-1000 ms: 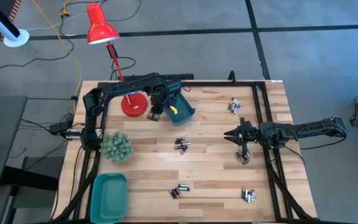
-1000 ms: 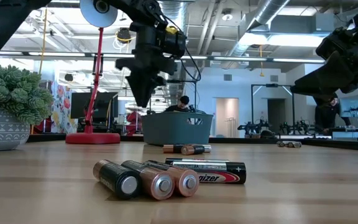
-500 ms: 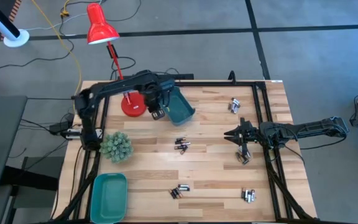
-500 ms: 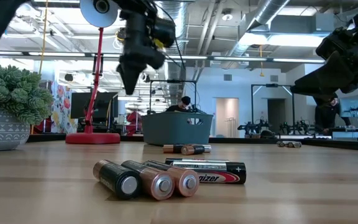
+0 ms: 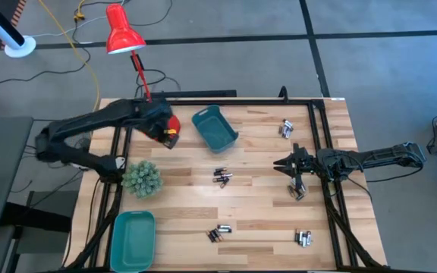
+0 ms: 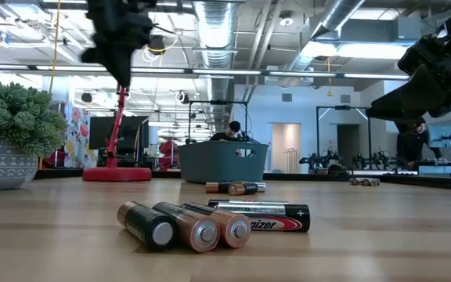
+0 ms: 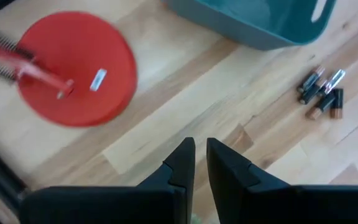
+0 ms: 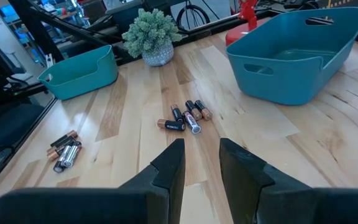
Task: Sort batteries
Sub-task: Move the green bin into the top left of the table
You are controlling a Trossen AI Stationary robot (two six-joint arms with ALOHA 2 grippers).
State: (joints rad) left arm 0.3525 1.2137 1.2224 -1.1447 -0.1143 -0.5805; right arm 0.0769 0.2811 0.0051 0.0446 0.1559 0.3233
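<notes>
Currently the batteries, small cylinders with dark or copper-toned casings and metallic ends, lie in loose clusters on the pale wooden slat table [image 5: 264,220]. One cluster [image 5: 221,177] lies near the table's middle, another [image 5: 218,233] lies near the front edge, a third [image 5: 303,239] sits at the front right, and a fourth [image 5: 286,128] lies toward the far right corner. In the low view the nearest cluster [image 6: 210,222] shows three copper-and-black cells side by side, with a longer black cell touching them behind.

The left gripper [image 5: 170,137] hangs above the round red base of the desk lamp [image 5: 121,34]. Its two dark, wedge-shaped fingers [image 7: 182,163] stand almost together, with only a narrow slit between them, and nothing is held.

The right gripper [image 5: 294,182] is positioned at the right side of the table, above a battery cluster [image 5: 297,193]. Its fingers [image 8: 169,163] stand moderately apart with nothing between them.

A smooth, teal plastic bin [image 5: 215,127] with a rectangular shape and cut-out handles sits tilted at the far centre of the table. No cells are visible inside it in the high view. A second teal bin [image 5: 132,239] rests at the front left corner. A spiky green plant [image 5: 142,178] in a patterned grey pot stands between the lamp base and that second bin.
</notes>
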